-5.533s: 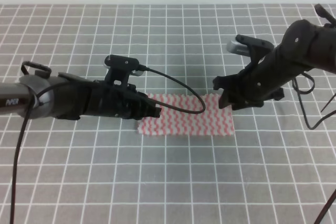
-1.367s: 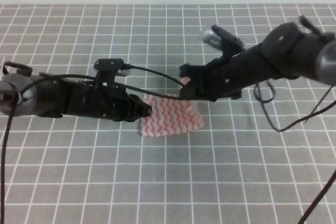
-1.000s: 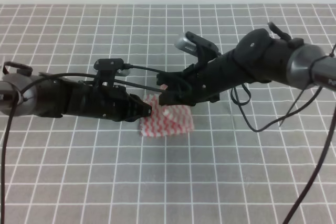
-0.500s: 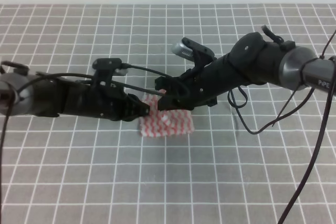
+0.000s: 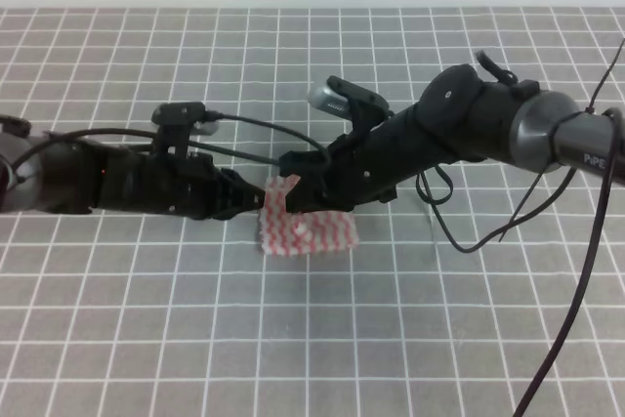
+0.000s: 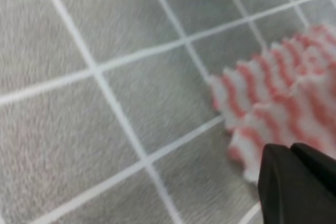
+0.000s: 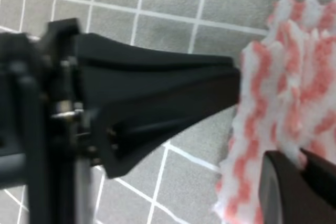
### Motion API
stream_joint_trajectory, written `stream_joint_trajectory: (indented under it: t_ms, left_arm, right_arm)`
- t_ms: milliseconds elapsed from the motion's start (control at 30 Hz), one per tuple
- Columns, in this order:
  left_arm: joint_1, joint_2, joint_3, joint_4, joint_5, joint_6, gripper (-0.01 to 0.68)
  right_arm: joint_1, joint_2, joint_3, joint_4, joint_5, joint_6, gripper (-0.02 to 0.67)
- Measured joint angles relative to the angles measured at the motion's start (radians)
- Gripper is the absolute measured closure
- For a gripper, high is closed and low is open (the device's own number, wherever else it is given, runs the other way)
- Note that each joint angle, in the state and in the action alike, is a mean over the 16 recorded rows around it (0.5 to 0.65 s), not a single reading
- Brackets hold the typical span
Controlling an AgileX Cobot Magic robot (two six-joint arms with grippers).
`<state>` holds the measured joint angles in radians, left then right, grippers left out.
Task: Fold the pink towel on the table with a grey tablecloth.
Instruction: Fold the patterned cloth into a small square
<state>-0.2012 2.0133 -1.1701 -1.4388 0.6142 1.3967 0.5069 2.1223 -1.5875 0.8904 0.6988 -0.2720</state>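
The thin pink-and-white zigzag-striped towel (image 5: pixel 305 230) lies doubled into a small squarish pad near the middle of my bench, which is covered in grey cloth gridded with thin white lines (image 5: pixel 312 339). My right hand (image 5: pixel 290 186) reaches across from the right and pinches a flap of that towel at its upper left corner, lifting it just off the pad; in the right wrist view the frilled pink edge (image 7: pixel 278 103) sits right against my dark fingertips (image 7: pixel 294 187). My left hand (image 5: pixel 256 200) lies low from the left, its tip at the towel's left edge. In the left wrist view its fingers (image 6: pixel 294 182) look pressed together, over the towel's pinked border (image 6: pixel 262 103).
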Motion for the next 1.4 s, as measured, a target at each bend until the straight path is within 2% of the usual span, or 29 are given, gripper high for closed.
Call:
stream_joint_trajectory:
  t_ms: [1400]
  left_arm:
    - [0.014, 0.016, 0.0, -0.046, 0.014, 0.05, 0.675]
  right_arm:
    - [0.018, 0.08, -0.058, 0.013, -0.011, 0.002, 0.655]
